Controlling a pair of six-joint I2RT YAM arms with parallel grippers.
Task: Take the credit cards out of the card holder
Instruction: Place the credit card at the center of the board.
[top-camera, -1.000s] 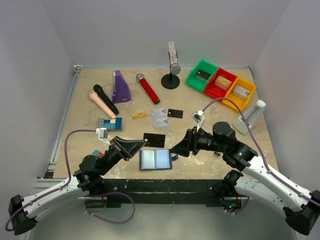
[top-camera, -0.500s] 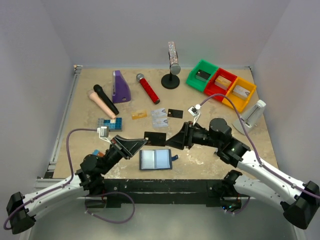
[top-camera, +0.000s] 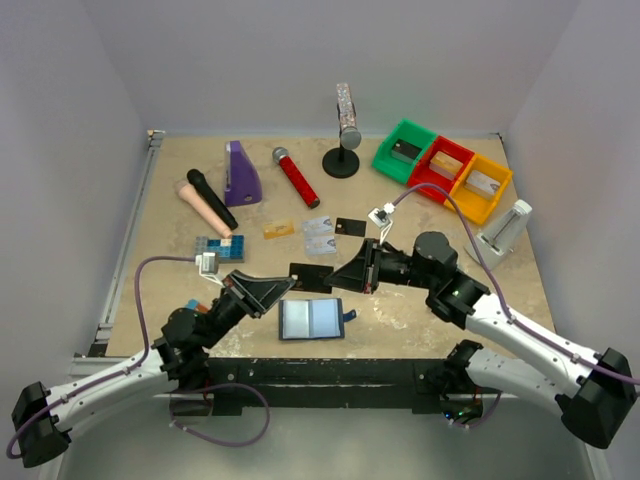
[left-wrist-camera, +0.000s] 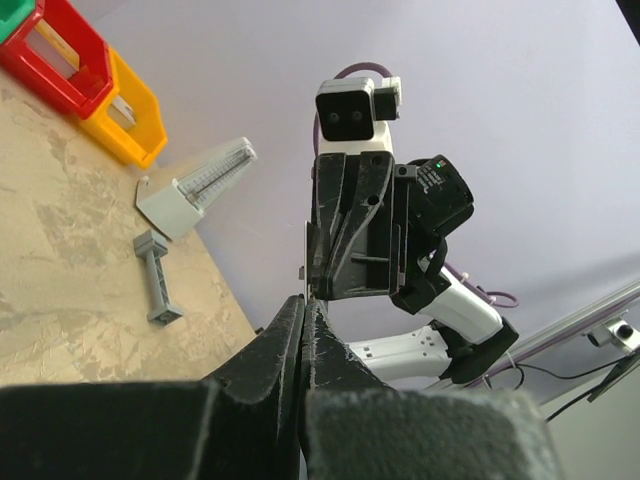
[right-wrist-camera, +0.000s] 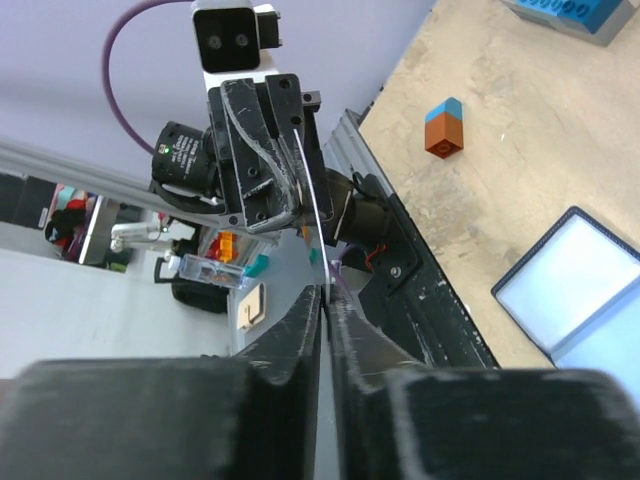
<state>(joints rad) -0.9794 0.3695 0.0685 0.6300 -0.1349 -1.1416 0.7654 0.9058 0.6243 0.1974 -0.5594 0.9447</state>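
Observation:
A black credit card (top-camera: 308, 273) hangs well above the table between my two grippers. My left gripper (top-camera: 288, 288) is shut on its left end. My right gripper (top-camera: 333, 279) is shut on its right end. Both wrist views show this card edge-on as a thin pale line (left-wrist-camera: 303, 255) (right-wrist-camera: 312, 210) running from my own jaw tips to the other gripper. The card holder (top-camera: 311, 318) lies open and flat below the card, its pale blue inside up (right-wrist-camera: 575, 290). Further back on the table lie an orange-gold card (top-camera: 279, 229), silvery cards (top-camera: 319, 232) and another black card (top-camera: 350, 227).
A studded blue brick block (top-camera: 220, 248) lies left of the cards, with a small orange-and-blue brick (right-wrist-camera: 443, 128) near the left arm. Microphones (top-camera: 296, 176), a purple object (top-camera: 241, 173) and a stand (top-camera: 343, 160) are at the back. Green, red and yellow bins (top-camera: 443, 167) stand back right.
My right gripper has moved left to the black card and closed on its free end. The left gripper has kept its grip and place.

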